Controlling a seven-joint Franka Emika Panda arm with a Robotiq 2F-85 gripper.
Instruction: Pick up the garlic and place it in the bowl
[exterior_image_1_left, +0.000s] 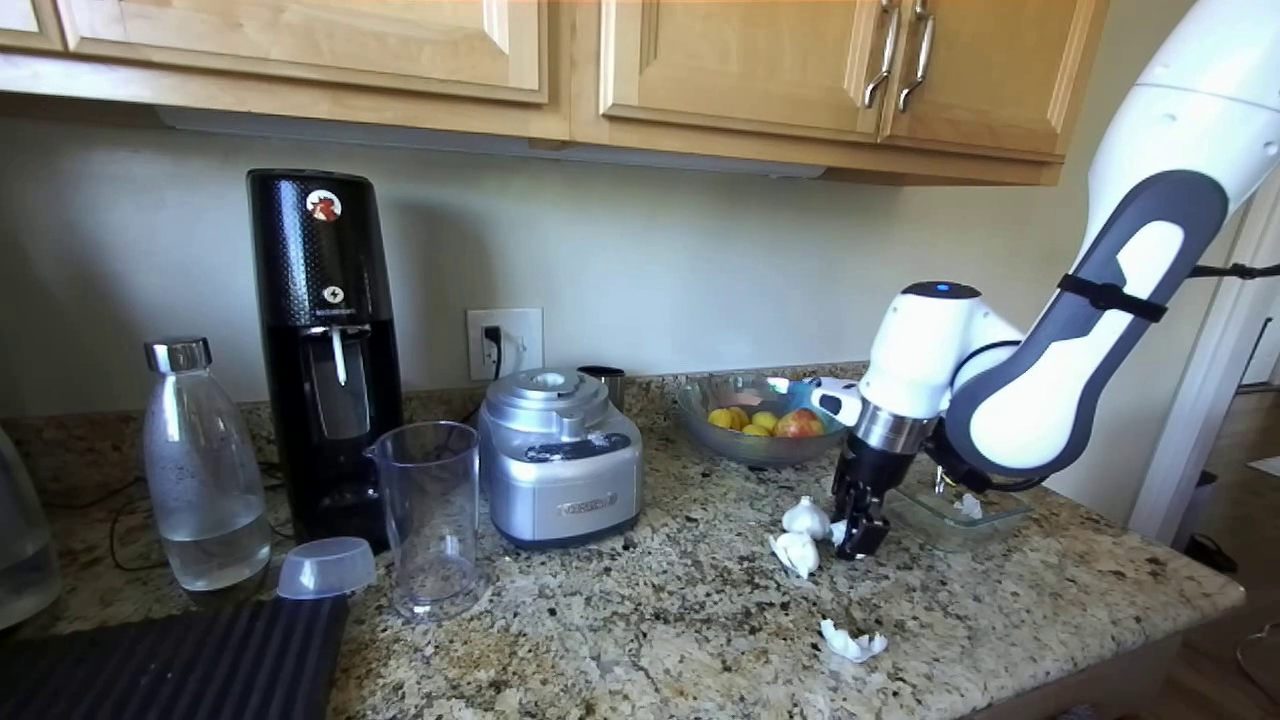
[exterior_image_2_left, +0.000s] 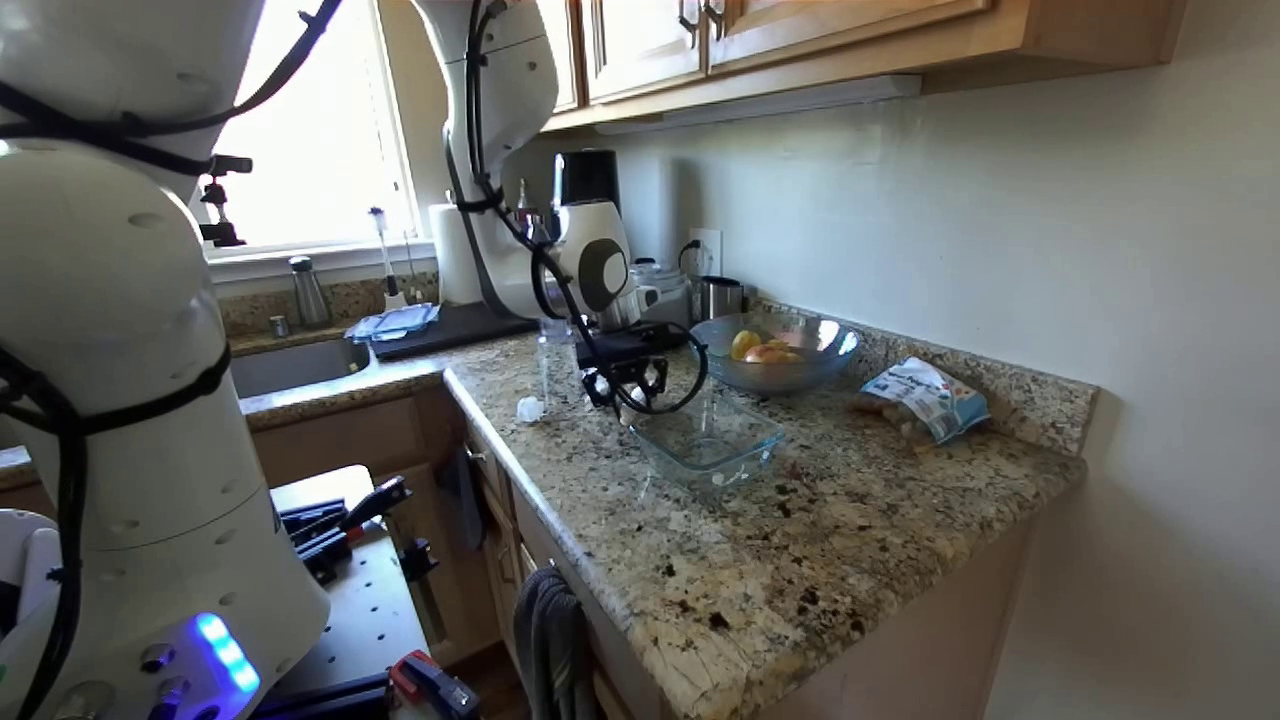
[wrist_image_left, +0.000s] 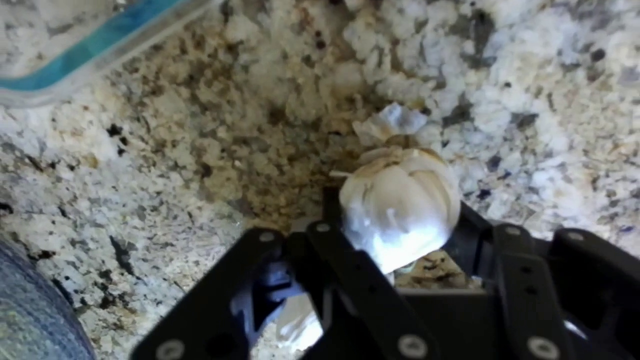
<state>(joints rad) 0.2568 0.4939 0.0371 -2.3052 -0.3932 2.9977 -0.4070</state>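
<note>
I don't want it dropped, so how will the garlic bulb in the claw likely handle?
The garlic bulb probably feels firm, judging by its bulging cloves. Its papery surface may slip or flake; a peel-like white scrap lies on the counter. Its rounded shape could let it roll if dropped.

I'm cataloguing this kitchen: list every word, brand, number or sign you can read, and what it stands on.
Processor: blurred, perhaps "Cuisinart".
Black machine: bolt sign; print below it too small to read.
Its round sticker: picture, no readable words.
Bag: print too blurred to read.
No readable numbers.
</note>
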